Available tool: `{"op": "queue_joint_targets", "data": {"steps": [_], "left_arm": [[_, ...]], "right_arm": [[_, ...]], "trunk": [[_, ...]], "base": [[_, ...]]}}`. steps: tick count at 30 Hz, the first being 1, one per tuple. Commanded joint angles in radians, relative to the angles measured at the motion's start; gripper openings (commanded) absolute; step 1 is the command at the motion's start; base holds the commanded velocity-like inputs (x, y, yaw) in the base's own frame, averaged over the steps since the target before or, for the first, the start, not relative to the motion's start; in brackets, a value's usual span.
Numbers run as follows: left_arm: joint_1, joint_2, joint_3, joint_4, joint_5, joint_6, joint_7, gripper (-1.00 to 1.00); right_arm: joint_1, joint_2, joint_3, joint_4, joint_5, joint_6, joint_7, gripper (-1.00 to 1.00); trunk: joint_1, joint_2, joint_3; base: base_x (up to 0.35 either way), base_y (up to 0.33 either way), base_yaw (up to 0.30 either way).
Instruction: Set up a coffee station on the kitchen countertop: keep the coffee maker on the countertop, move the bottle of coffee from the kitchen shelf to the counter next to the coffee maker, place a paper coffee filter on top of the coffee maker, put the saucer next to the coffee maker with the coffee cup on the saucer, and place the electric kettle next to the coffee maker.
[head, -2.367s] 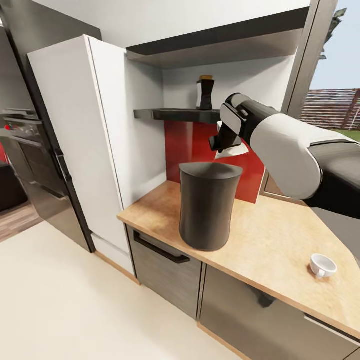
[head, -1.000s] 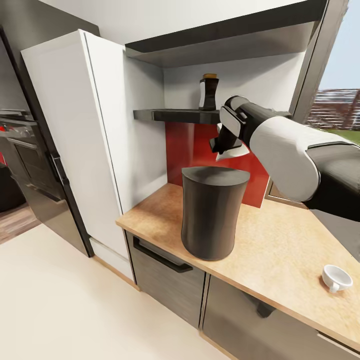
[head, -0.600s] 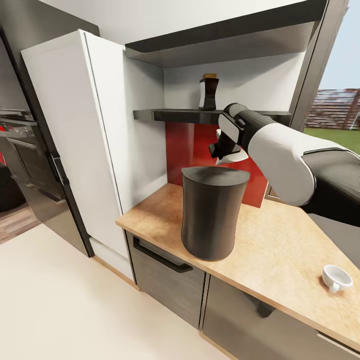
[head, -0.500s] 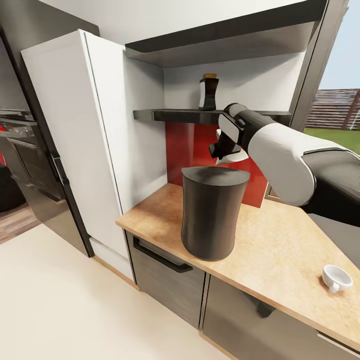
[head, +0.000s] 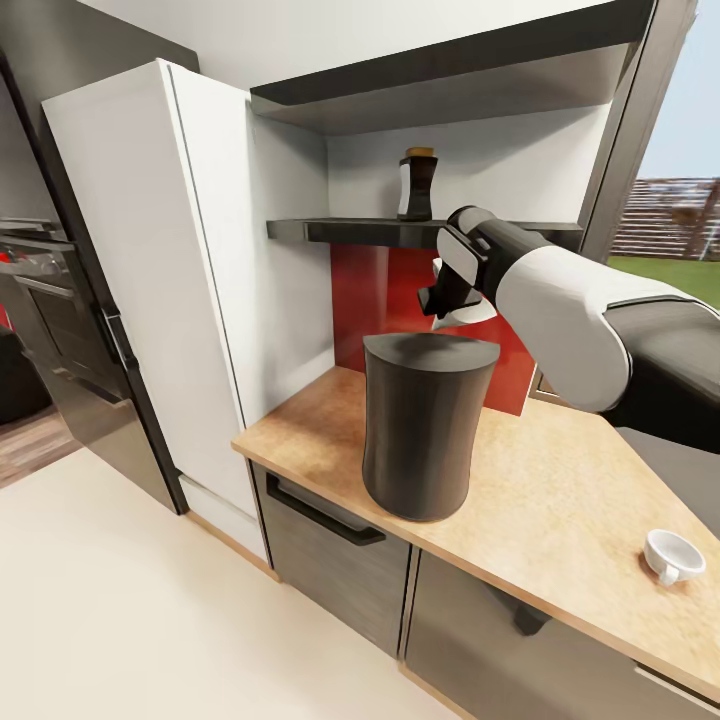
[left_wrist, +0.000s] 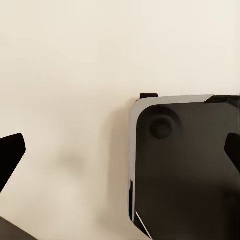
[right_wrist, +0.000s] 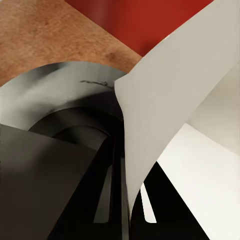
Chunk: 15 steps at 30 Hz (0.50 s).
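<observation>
We see the right tool (head: 447, 300) clenched on the white paper coffee filter (head: 470, 308), holding it just above and behind the top of the dark coffee maker (head: 425, 425), which stands upright on the wooden tabletop (head: 560, 510) near its front edge. From the right wrist view the filter (right_wrist: 175, 105) hangs as a folded white sheet over the open round mouth of the coffee maker (right_wrist: 55, 140), whose dark hollow inside looks empty; we cannot tell whether paper and rim touch. The bottle of coffee (head: 416, 184) stands upright on the dark kitchen shelf (head: 340, 230) above the red backsplash (head: 380, 290). The white coffee cup (head: 670, 556) sits on the tabletop well apart from the coffee maker, near the front edge, and we can make out nothing in it. In the left wrist view, the left tool (left_wrist: 120, 150) has its dark fingertips spread wide, grasping nothing, over the pale floor (left_wrist: 70, 75) beside a part of the robot's dark base (left_wrist: 185, 165).
</observation>
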Motion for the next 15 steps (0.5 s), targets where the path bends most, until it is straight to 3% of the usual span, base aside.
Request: {"op": "queue_joint_targets", "data": {"steps": [1, 11, 12, 15], "left_arm": [[-0.001, 0.000, 0.000, 0.001, 0.000, -0.003, 0.002, 1.00], [-0.001, 0.000, 0.000, 0.001, 0.000, -0.003, 0.002, 1.00], [-0.001, 0.000, 0.000, 0.001, 0.000, -0.003, 0.002, 1.00], [-0.001, 0.000, 0.000, 0.001, 0.000, -0.003, 0.002, 1.00]], "right_arm": [[-0.001, 0.000, 0.004, -0.001, 0.001, 0.004, 0.001, -1.00], [-0.001, 0.000, 0.004, -0.001, 0.001, 0.004, 0.002, -1.00], [-0.001, 0.000, 0.004, -0.001, 0.001, 0.004, 0.002, 1.00], [-0.001, 0.000, 0.005, -0.001, 0.001, 0.004, 0.002, 1.00]], "trunk": [[0.001, -0.002, -0.002], [0.001, -0.002, -0.002], [0.001, -0.002, -0.002], [0.001, -0.002, -0.002]], "base": [[0.000, 0.000, 0.000], [0.000, 0.000, 0.000], [0.000, 0.000, 0.000], [0.000, 0.000, 0.000]]}}
